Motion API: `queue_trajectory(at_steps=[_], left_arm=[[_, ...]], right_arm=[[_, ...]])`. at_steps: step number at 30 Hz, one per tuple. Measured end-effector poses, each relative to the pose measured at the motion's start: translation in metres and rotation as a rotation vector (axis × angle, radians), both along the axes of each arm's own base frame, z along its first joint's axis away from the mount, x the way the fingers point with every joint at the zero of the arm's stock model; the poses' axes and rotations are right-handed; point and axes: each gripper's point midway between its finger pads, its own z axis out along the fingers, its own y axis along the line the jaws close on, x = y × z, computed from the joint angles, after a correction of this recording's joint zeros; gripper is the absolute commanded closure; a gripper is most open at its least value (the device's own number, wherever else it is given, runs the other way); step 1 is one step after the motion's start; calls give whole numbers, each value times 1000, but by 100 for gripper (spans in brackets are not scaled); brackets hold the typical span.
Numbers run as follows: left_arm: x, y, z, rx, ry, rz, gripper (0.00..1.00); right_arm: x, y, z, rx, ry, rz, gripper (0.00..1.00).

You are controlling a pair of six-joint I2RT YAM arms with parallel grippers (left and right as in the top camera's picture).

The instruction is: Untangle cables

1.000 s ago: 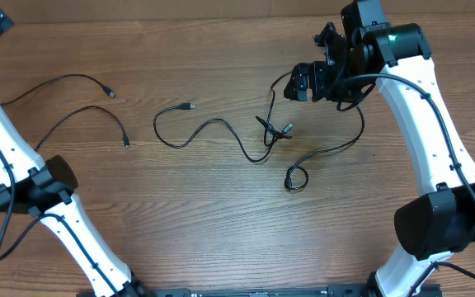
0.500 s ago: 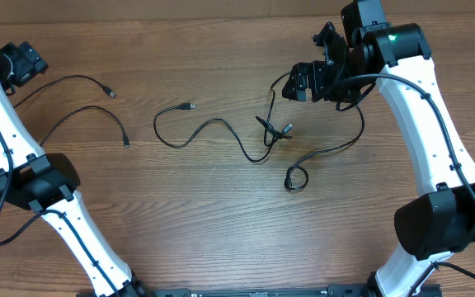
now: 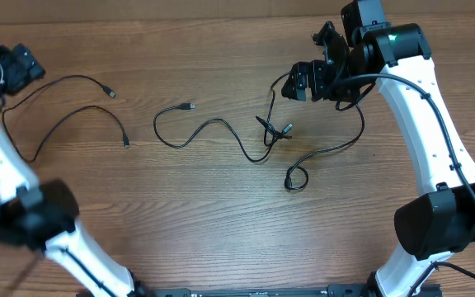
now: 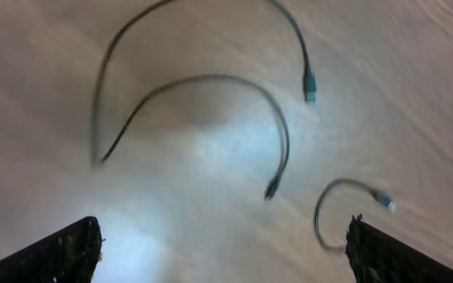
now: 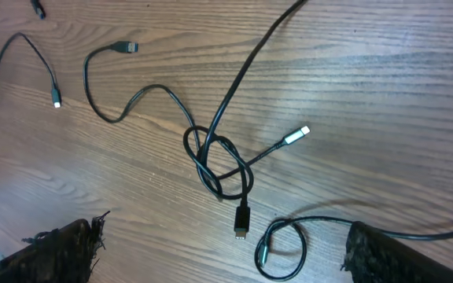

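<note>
Spreading over the wooden worktop [image 3: 221,223], the cables [image 3: 213,122] lie in two groups: a knot [image 3: 275,132] right of centre in the overhead view, with one strand trailing left to a plug and another curling into a small loop [image 3: 293,179] below it, and one cable bent back on itself near the left edge. Bare wood lies between the groups and across the lower half of the frame. At the upper left the left gripper [image 4: 226,255] hovers with jaws wide, holding nothing; the right gripper [image 5: 225,250] hangs over the knot, equally wide and empty
</note>
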Motion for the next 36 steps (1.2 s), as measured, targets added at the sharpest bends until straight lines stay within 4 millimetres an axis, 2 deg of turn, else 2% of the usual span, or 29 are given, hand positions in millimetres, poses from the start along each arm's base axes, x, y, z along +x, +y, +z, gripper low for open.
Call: queue_trajectory(at_steps=[3, 5, 8, 14, 21, 24, 27, 29, 34, 36], left_arm=[[-43, -10, 14, 39, 46, 53, 1], [-61, -5, 11, 83, 86, 108, 1], [-64, 7, -6, 122, 122, 152, 0], [-53, 28, -60, 143, 213, 138, 1], [-50, 48, -95, 162, 258, 50, 3], [-49, 62, -114, 159, 281, 44, 23], [-51, 77, -139, 142, 318, 40, 34], [-52, 86, -157, 124, 338, 47, 48], [-43, 101, -188, 120, 332, 45, 96], [-28, 108, -188, 152, 282, 40, 96]], right_arm=[[2, 0, 1, 2, -11, 2, 0], [2, 0, 1, 1, -13, 4, 0], [3, 1, 1, 1, -17, 6, 0], [1, 0, 0, -1, -8, 8, 0], [0, 0, 0, -2, -4, 9, 0], [0, 0, 0, -2, -4, 9, 0], [0, 0, 0, -3, -3, 9, 0], [0, 0, 0, -2, -4, 9, 0], [0, 0, 0, -2, -4, 9, 0], [0, 0, 0, -2, -5, 9, 0]])
